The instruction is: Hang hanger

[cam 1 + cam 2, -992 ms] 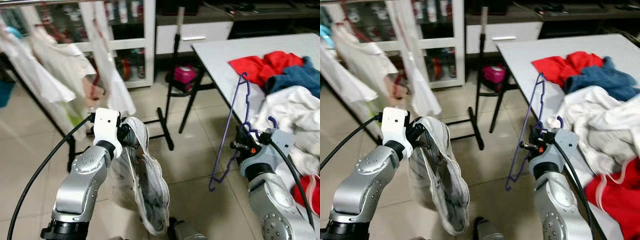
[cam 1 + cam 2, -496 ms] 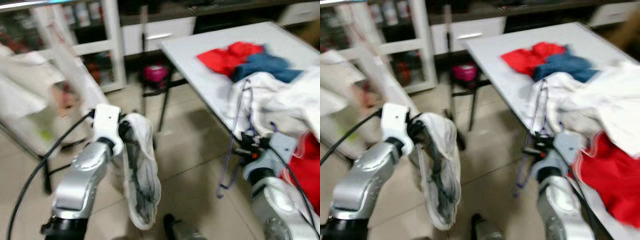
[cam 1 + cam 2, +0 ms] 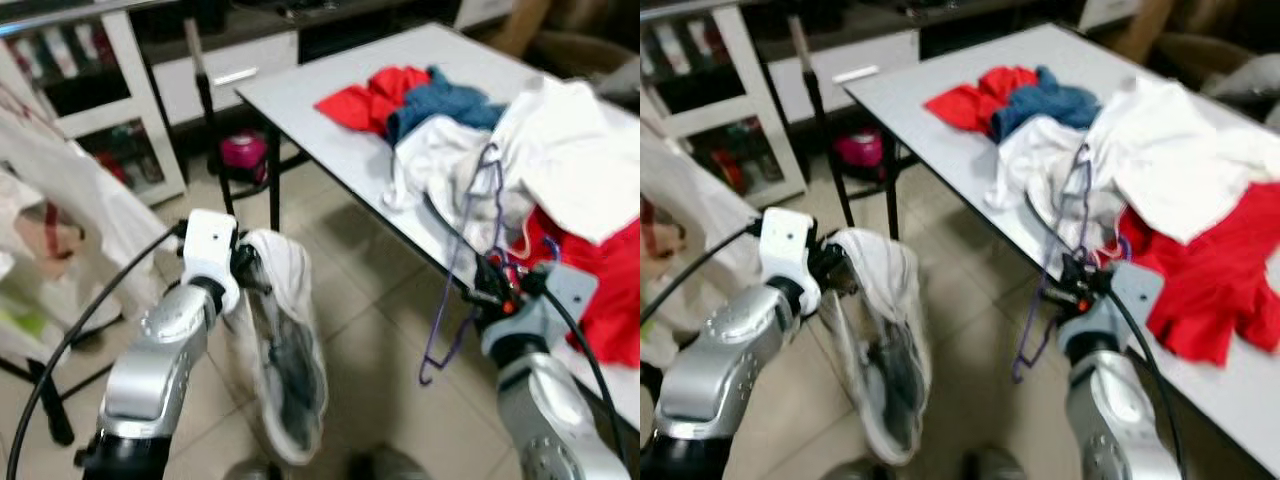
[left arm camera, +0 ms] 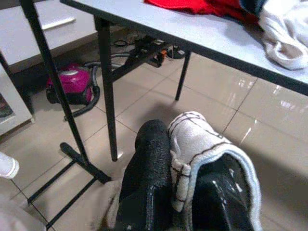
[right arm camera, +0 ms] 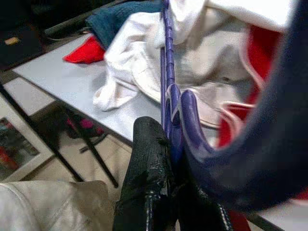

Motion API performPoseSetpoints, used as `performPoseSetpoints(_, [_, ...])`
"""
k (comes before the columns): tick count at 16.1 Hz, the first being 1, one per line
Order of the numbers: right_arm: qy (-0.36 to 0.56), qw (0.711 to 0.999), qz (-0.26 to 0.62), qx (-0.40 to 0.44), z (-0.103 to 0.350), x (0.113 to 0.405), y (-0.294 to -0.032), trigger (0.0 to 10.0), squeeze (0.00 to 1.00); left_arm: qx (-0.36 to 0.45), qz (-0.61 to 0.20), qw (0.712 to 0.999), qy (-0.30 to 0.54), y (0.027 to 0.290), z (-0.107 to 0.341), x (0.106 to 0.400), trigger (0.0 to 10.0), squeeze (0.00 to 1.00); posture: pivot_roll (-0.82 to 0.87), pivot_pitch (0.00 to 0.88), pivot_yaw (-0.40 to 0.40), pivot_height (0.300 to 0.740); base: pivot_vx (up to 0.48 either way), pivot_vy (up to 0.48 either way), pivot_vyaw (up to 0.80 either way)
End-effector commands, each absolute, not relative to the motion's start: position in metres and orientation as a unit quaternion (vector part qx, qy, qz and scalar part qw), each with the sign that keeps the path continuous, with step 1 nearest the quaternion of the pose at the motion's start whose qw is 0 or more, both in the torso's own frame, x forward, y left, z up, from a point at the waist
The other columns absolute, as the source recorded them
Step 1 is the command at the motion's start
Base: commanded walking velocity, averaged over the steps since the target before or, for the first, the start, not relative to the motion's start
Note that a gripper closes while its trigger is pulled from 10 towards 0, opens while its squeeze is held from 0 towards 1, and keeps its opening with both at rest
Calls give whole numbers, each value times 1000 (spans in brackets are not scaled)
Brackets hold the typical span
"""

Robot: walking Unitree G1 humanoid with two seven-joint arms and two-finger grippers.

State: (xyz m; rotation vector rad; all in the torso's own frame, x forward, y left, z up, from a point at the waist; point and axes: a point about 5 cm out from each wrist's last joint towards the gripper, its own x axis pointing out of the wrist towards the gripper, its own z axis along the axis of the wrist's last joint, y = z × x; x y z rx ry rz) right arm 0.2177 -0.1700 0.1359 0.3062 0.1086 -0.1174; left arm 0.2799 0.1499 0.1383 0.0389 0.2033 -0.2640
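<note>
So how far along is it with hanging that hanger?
Picking up looks done: the right gripper is shut on the purple hanger, and the left gripper is shut on a white garment dangling over the floor. The garment is not on the hanger, and the hanger is not hung on anything. The robot faces the table piled with clothes.

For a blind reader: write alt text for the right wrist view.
The right gripper, jaws shut, holds a purple hanger in front of a grey table piled with white, red and blue clothes.
</note>
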Motion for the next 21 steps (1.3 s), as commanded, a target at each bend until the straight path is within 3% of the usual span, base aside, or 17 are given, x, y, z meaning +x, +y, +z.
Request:
performPoseSetpoints(1, [58, 985, -71, 147, 135, 215, -177, 10000, 0, 13, -144, 987, 78, 143, 150, 281, 10000, 0, -59, 108, 23, 740, 0, 0, -800])
performPoseSetpoints(4, [67, 984, -76, 150, 132, 213, -177, 10000, 0, 7, -146, 986, 81, 142, 149, 281, 10000, 0, -61, 106, 24, 740, 0, 0, -800])
performPoseSetpoints(7, [80, 983, -79, 146, 129, 210, -177, 10000, 0, 7, -147, 986, 82, 143, 149, 282, 10000, 0, -60, 106, 27, 740, 0, 0, 0])
performPoseSetpoints(21, [97, 981, -63, 158, 127, 210, -171, 10000, 0, 13, -151, 985, 84, 142, 148, 281, 10000, 0, -58, 110, 22, 740, 0, 0, -800])
